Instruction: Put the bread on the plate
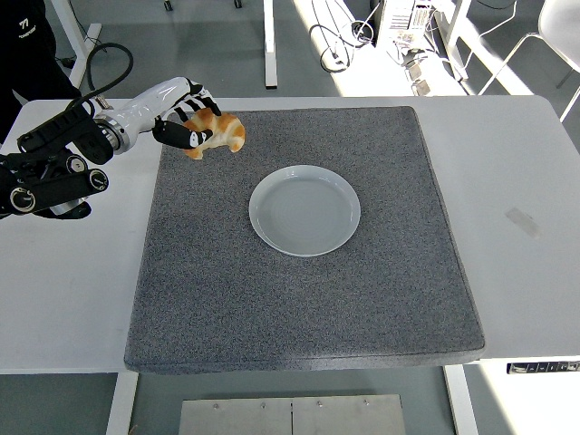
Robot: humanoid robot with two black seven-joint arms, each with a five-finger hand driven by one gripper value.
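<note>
A grey mat covers the white desk. My left hand fingers grip the bread, seemingly lifted above the mat's far-left corner, apart from the plate.

The plate lies mid-mat, with the bread to its far left.

The only readable mark is a small white "77"-like figure on the dark garment at the far left corner.
</note>
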